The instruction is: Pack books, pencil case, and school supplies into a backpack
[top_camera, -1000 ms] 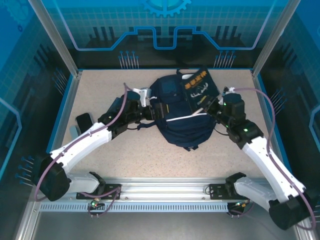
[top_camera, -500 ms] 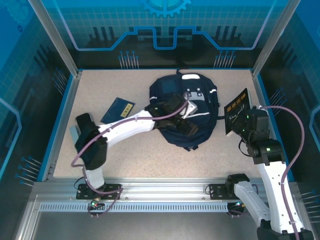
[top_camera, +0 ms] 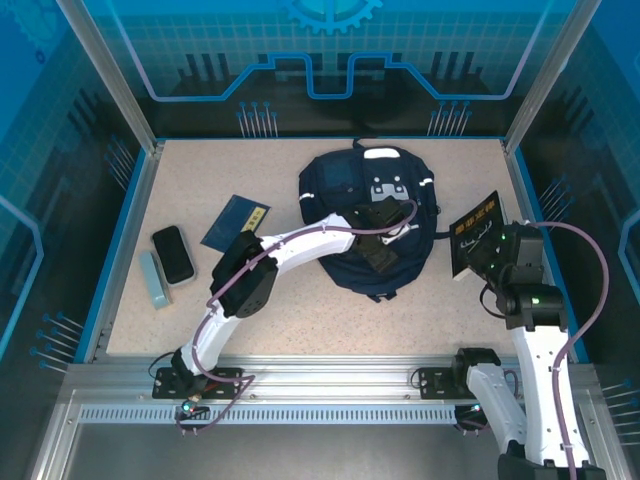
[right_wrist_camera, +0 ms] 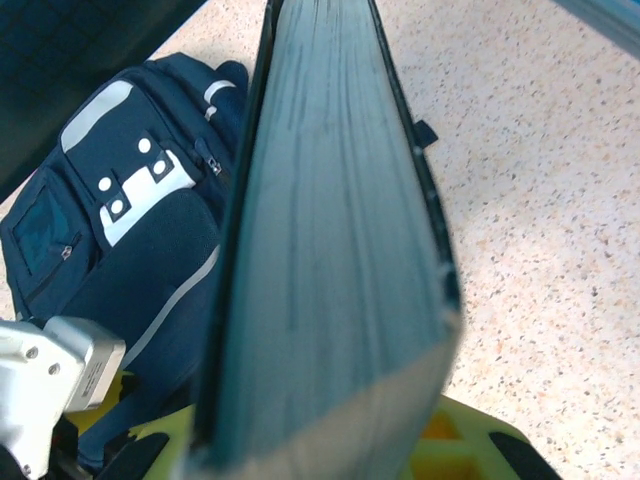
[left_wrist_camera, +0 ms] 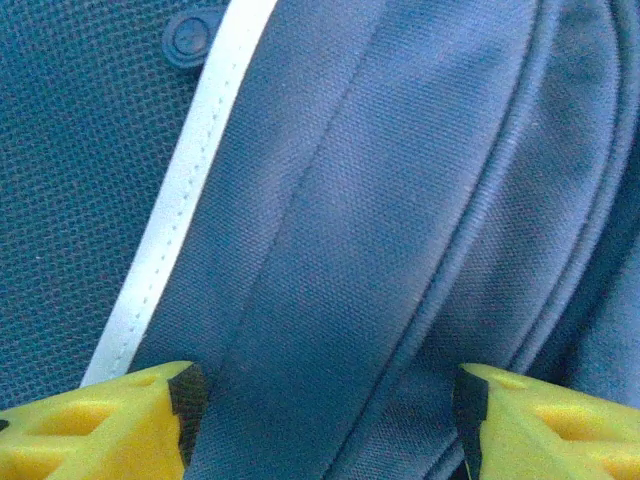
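Nearest us, well left of the backpack, a pale bar lies on the table, with a dark flat slab just beside it.

Right of the backpack and apart from it, we note the right gripper clenched on the black book. The book stands on edge, tilted, its yellow lettering showing from above.

The left gripper rests on the backpack's middle. It is released, jaws apart, and we see navy fabric lying flat between the yellow fingers, with a white stripe past them.

The blue book lies flat, left of the backpack, not touching it.

White patches mark the backpack's far end.
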